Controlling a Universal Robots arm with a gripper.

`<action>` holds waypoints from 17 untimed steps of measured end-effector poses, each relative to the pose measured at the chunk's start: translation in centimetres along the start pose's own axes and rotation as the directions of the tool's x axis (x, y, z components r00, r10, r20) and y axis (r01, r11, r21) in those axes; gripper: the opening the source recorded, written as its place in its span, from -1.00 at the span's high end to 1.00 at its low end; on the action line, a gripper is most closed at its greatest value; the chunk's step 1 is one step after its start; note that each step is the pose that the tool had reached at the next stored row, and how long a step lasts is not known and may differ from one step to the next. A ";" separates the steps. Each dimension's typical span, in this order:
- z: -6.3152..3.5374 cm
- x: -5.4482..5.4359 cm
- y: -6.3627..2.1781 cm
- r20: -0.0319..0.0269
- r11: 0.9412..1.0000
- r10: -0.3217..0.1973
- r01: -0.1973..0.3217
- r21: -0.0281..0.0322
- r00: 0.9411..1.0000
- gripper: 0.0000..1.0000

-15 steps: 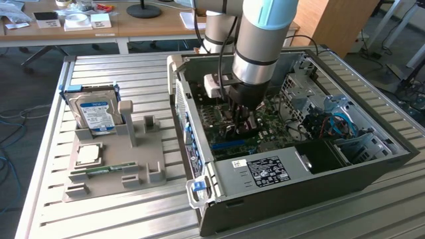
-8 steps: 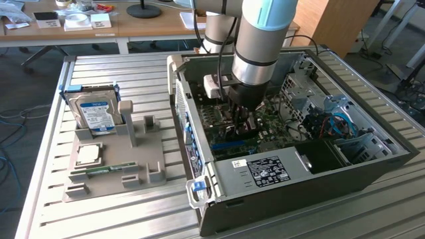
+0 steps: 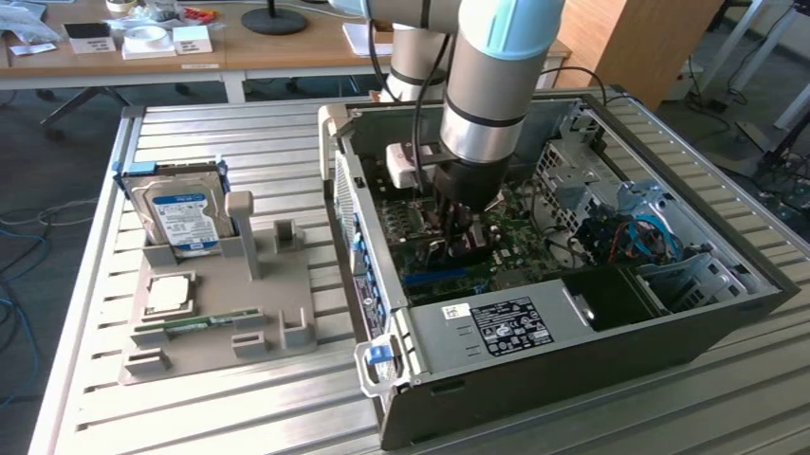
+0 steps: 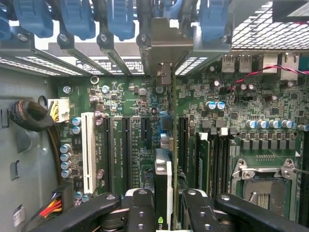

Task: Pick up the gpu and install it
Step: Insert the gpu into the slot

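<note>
My hand (image 4: 164, 203) is clamped on the gpu (image 4: 163, 183), held edge-on inside the open computer case (image 3: 570, 351). The card stands over the motherboard (image 4: 120, 96), among the slots.

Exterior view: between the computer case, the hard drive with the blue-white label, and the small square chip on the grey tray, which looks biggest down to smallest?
1. Computer case, by far the largest.
2. Hard drive, standing upright in the grey tray.
3. Square chip, lying flat, smallest.
</note>
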State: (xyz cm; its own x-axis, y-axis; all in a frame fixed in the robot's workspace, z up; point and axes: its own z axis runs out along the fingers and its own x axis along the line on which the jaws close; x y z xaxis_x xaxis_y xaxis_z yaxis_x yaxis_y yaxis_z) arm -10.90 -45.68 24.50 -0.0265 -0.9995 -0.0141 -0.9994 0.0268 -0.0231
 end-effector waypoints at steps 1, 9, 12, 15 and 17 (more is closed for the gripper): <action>0.07 0.0 0.00 -0.001 1.000 0.000 0.000 0.000 1.000 0.47; 0.27 0.0 0.00 -0.002 1.000 0.001 -0.001 0.000 1.000 0.47; 0.44 0.0 0.01 -0.003 1.000 0.001 -0.001 0.000 1.000 0.47; 0.46 0.0 0.02 -0.003 1.000 0.001 -0.001 0.000 1.000 0.47; 0.47 0.0 0.01 -0.003 1.000 0.001 -0.001 0.000 1.000 0.47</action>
State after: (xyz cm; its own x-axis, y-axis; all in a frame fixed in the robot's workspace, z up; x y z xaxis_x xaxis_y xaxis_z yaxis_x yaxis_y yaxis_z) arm -10.90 -45.68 24.03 -0.0281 -0.9995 -0.0115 -0.9993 0.0283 -0.0229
